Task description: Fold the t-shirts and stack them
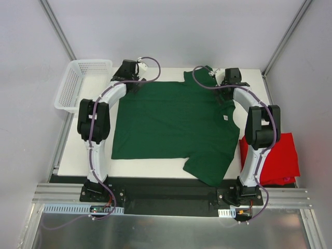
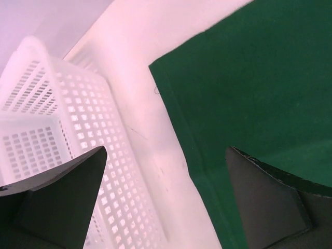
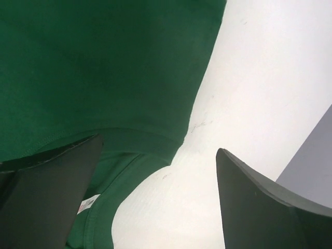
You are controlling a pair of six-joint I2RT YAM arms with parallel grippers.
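A dark green t-shirt (image 1: pixel 171 122) lies spread flat on the white table (image 1: pixel 150 167) between my two arms. Its collar and white neck label face my right arm and its straight bottom hem faces my left arm. One sleeve points toward the near edge of the table, and the other reaches toward the far edge.

My left tool (image 2: pixel 165 155) is at the far left corner of the shirt with its fingers spread wide and nothing between them. In the left wrist view, one finger is over the green cloth and the other is over the white mesh basket (image 1: pixel 65 93). The corner of the shirt and a strip of bare table show in the gap. The basket stands on the table's far left corner.

My right tool (image 3: pixel 160 148) is at the far right of the shirt, near the collar, also wide open and holding nothing. In the right wrist view, one finger is over the collar area with the label just beside it, and the other is over bare table. I cannot tell whether either tool's fingertips touch the cloth.

A bright red t-shirt (image 1: pixel 284 155) lies at the right edge of the table, beside the lower part of my right arm, which partly hides it. It is apart from the green shirt.
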